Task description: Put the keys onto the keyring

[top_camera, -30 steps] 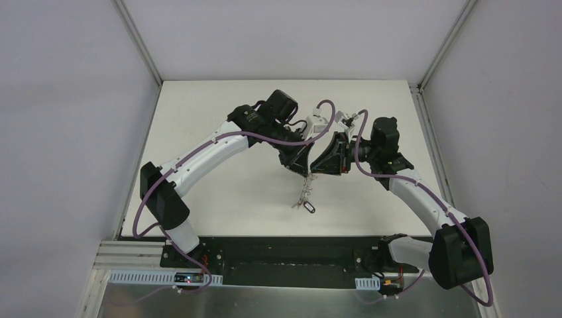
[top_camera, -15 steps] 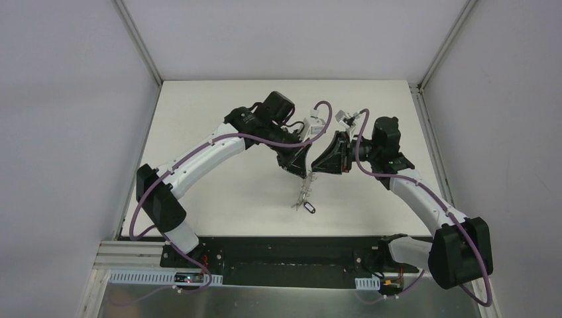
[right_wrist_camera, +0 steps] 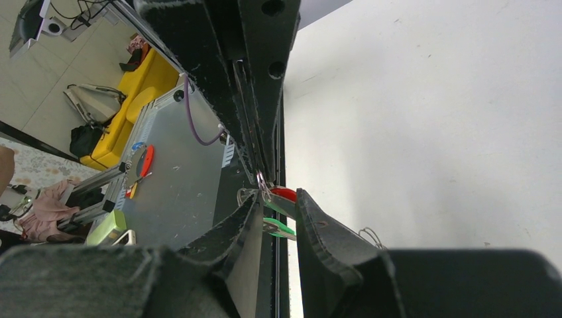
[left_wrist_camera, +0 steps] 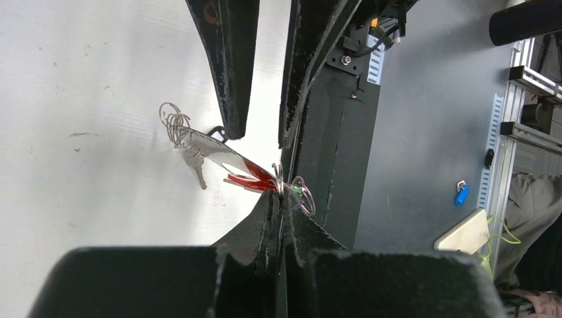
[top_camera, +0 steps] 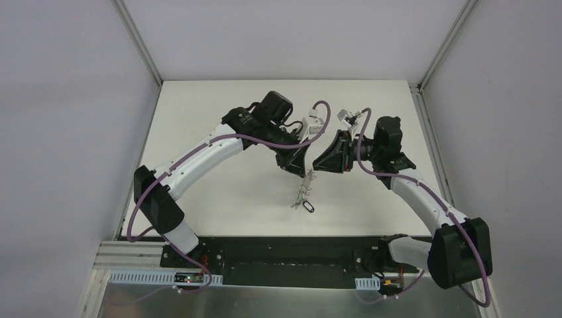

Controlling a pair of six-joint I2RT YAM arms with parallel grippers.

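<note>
- Top view: your two arms meet over the middle of the white table (top_camera: 219,192), fingertips nearly touching.
  - The left claw (top_camera: 303,172) points down and inward, and the right claw (top_camera: 315,169) nearly level and inward, at the same spot.
  - The keys (top_camera: 304,193) hang from that spot in a thin string toward you.
  - A black-rimmed tag (top_camera: 307,207) is lowest, at or just above the tabletop; you cannot tell which from here.
  - Neither claw's opening can be read from this height.
- Left wrist view: your left claw (left_wrist_camera: 281,211) is closed tight, with no gap between the pads.
  - It pinches the thin grey wire of the keyring (left_wrist_camera: 173,123) right at the tips.
  - From the pinch, a red key (left_wrist_camera: 255,179) runs out to the left, and a bare silver key (left_wrist_camera: 197,169) hangs beyond it.
  - The far end of the wire shows as small coils.
  - The right claw (left_wrist_camera: 258,136) comes in from the top of the picture with its fingers narrowly apart, table showing between them.
  - Its tips sit just above the red key.
- Right wrist view: your right claw (right_wrist_camera: 278,202) shows the same narrow gap.
  - The red key (right_wrist_camera: 286,193) and a green key (right_wrist_camera: 280,229) lie in that gap.
  - You cannot tell whether the pads touch either one.
  - The left claw (right_wrist_camera: 264,171) reaches down from above, closed on a small wire loop just beside the red key.
</note>
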